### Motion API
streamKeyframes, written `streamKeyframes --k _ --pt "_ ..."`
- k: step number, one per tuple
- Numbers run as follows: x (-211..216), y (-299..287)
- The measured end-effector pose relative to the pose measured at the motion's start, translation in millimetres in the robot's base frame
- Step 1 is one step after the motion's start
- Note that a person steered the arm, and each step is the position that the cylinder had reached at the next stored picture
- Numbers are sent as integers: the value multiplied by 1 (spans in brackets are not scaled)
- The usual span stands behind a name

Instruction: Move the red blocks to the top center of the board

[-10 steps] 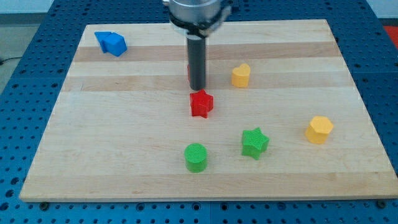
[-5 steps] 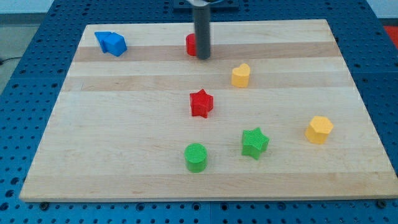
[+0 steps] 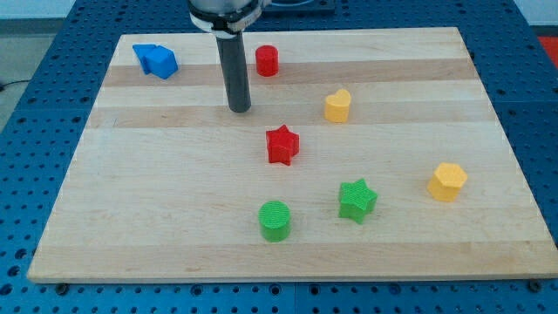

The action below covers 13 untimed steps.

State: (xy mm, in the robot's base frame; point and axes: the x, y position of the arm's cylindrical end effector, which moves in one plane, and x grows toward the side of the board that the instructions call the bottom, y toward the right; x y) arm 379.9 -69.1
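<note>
My tip [image 3: 240, 109], a bare rod gripping nothing, rests on the wooden board [image 3: 157, 201]; the red cylinder [image 3: 267, 60] sits up-right of it at top centre; the red star [image 3: 282, 145], down-right and untouched, seems next; I judge the tip must get below it and push upward.

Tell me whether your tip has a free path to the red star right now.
Probably yes. My tip sits up and to the view's left of the red star, with only bare board between them; the red cylinder lies off that line.
</note>
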Motion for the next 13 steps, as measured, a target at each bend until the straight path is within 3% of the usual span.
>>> streamKeyframes --k 2,4,6,8,9,10,13 --pt "37 142" --pt "83 92" --pt "91 80" --pt "62 44" --pt "87 17" --pt "61 -7" --pt "-17 -4"
